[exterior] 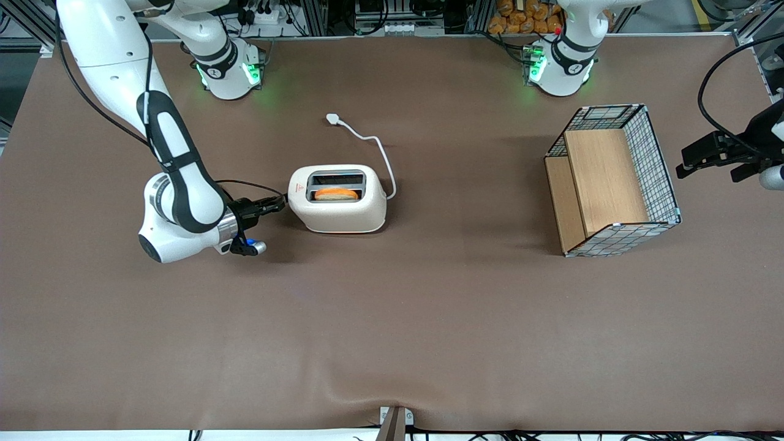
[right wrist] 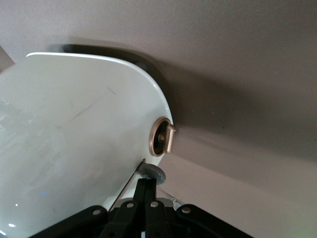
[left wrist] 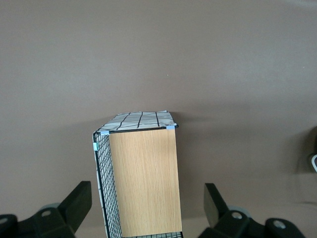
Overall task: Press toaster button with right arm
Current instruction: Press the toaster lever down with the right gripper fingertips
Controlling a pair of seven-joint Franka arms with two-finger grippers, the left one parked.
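Note:
The cream-white toaster [exterior: 338, 211] stands on the brown table with an orange-brown slice [exterior: 335, 194] in the slot nearer the front camera. My right arm [exterior: 177, 196] lies low beside the toaster's narrow end, toward the working arm's end of the table. Its black gripper [exterior: 278, 205] is shut and empty, with the tips against that end. In the right wrist view the closed gripper [right wrist: 146, 182] touches the small grey button [right wrist: 153, 172] sticking out of the toaster [right wrist: 74, 148]. A round bronze knob [right wrist: 162, 137] sits on the same end.
The toaster's white cord [exterior: 383, 153] runs to a plug [exterior: 332, 118] farther from the front camera. A wire basket with wooden panels [exterior: 612, 180] stands toward the parked arm's end of the table; it also shows as the basket [left wrist: 141, 178] in the left wrist view.

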